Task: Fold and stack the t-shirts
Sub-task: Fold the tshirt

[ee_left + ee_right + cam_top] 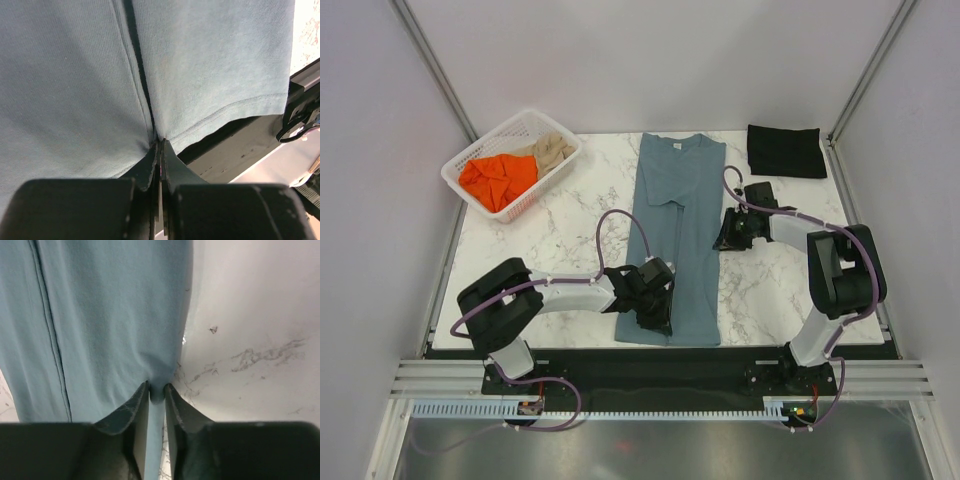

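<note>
The slate blue-grey t-shirt [677,235] lies in the middle of the table, folded lengthwise into a long strip, with its white neck label [673,146] at the far end. My left gripper [655,308] is shut on its near hem at the middle. The left wrist view shows the cloth [200,65] pinched between the jaws [160,144]. My right gripper [725,236] is opening at the shirt's right edge about halfway along, with a fold of cloth [115,315] between the jaws [157,390]. A folded black t-shirt [785,150] lies at the back right.
A white lattice basket [556,175] at the back left holds an orange shirt [498,178] and a beige shirt [553,148]. The marble table [570,230] ends in a black strip [720,360] at the near edge. Grey walls stand on both sides.
</note>
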`<state>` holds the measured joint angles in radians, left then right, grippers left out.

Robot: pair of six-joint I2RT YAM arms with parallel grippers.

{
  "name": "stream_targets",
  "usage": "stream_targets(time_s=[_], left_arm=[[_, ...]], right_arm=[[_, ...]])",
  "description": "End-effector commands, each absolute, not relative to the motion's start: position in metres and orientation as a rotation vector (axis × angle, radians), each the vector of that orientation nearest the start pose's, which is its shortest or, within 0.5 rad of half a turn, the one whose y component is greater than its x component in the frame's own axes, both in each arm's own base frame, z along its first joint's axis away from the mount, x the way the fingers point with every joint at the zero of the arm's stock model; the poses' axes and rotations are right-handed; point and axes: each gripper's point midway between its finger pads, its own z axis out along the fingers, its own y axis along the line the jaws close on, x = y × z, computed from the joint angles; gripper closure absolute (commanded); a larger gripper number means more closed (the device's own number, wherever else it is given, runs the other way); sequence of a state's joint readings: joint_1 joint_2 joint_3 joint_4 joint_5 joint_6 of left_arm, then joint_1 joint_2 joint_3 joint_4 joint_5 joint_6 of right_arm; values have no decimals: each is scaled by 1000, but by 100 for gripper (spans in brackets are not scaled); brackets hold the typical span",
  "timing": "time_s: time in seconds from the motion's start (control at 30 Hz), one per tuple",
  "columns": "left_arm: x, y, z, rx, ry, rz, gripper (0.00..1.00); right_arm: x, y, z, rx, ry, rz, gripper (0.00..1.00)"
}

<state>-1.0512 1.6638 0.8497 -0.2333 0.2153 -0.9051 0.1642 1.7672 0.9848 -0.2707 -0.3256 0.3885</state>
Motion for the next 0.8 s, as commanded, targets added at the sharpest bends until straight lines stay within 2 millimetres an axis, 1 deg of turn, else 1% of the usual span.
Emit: stream_targets(time_s=[0.0, 0.03, 0.07, 0.1, 0.13, 0.17, 0.2, 0.23, 0.27, 0.3, 0.33, 0.37, 0.4, 0.43, 0.47, 0.5, 0.53, 0.57, 0.6, 0.63, 0.7, 0.73, 0.77], left_arm=[[110, -335, 16, 276, 2934, -789, 98], [110, -336, 16, 276, 2935, -790, 98], [110, -336, 16, 274, 2934, -790, 98], [110, -336, 16, 274, 2934, -790, 98], [110, -335, 15, 275, 2934, -786, 98], [110, -335, 15, 272, 2934, -786, 98], [110, -335, 15, 272, 2934, -786, 98], [110, -335, 15, 276, 2933, -784, 98], [110, -335, 15, 276, 2932, -783, 98], [111, -334, 14, 273, 2933, -781, 98], [111, -334, 14, 275, 2933, -777, 98], [110, -334, 14, 277, 2935, -777, 98], [110, -334, 13, 277, 2937, -776, 98], [111, -333, 12, 274, 2940, -769, 98], [110, -334, 12, 278, 2940, -774, 98], [110, -335, 11, 279, 2940, -771, 98], [111, -334, 11, 279, 2942, -767, 98], [110, -335, 11, 281, 2942, -767, 98], [110, -334, 10, 281, 2945, -764, 98], [111, -335, 10, 279, 2942, -767, 98], [110, -335, 9, 279, 2946, -764, 98], [110, -335, 9, 279, 2947, -762, 98], [111, -335, 9, 276, 2947, -761, 98]], right_arm=[[353, 121, 43, 168, 2614, 568, 68], [343, 122, 44, 175, 2635, 583, 62], [337, 124, 48, 173, 2634, 603, 60], [332, 127, 57, 164, 2619, 640, 59], [318, 125, 51, 181, 2653, 637, 59], [311, 124, 50, 204, 2670, 633, 59], [304, 123, 53, 210, 2663, 636, 59], [287, 121, 43, 236, 2701, 639, 59], [278, 123, 41, 255, 2711, 654, 59], [272, 123, 45, 261, 2695, 665, 59], [254, 121, 34, 280, 2732, 661, 60], [246, 122, 32, 281, 2738, 667, 60], [240, 123, 37, 296, 2716, 681, 61], [227, 122, 29, 307, 2736, 686, 61], [220, 124, 29, 309, 2737, 698, 61], [217, 125, 33, 315, 2716, 713, 62], [208, 126, 29, 324, 2726, 720, 61], [203, 131, 30, 313, 2721, 757, 62], [202, 135, 35, 301, 2693, 781, 61], [196, 137, 32, 337, 2698, 796, 61], [192, 140, 35, 331, 2686, 801, 61], [188, 141, 31, 357, 2692, 803, 60], [185, 144, 31, 348, 2693, 813, 60]])
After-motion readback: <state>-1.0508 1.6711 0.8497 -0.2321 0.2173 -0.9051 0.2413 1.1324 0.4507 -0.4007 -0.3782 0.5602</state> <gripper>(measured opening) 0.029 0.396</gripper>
